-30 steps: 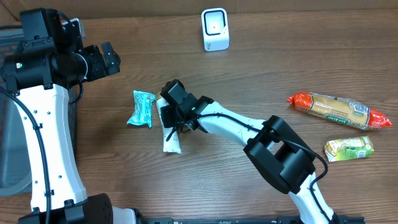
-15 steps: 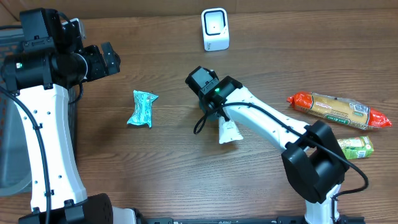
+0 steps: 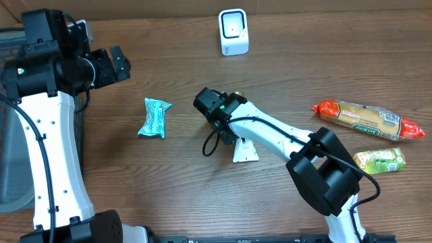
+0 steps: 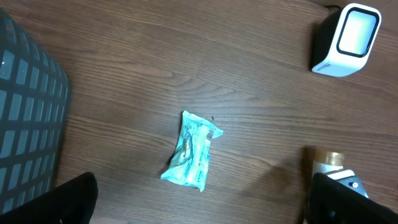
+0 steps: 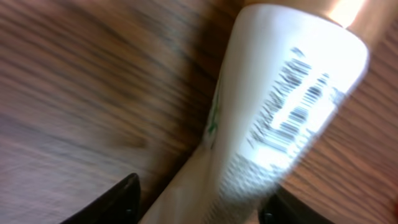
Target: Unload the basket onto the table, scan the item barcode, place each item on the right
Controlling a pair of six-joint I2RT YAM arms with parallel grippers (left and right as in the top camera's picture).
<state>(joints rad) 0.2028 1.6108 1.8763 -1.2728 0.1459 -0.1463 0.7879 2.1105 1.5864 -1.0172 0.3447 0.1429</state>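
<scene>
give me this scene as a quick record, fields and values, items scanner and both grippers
scanner: small white barcode scanner, upright at the far edge of the wooden table
item: white plastic tube, lying on the table, barcode showing in the right wrist view
right gripper: open, fingers either side of the tube
left gripper: open, empty, above the table's left side
other items: teal crinkled packet left of the tube; long red-ended wrapped loaf and small green packet at right
scan: not done; tube apart from the scanner

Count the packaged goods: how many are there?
4: teal packet left, white tube centre, red-ended loaf far right, green pack below it. The basket might hide more.
</scene>
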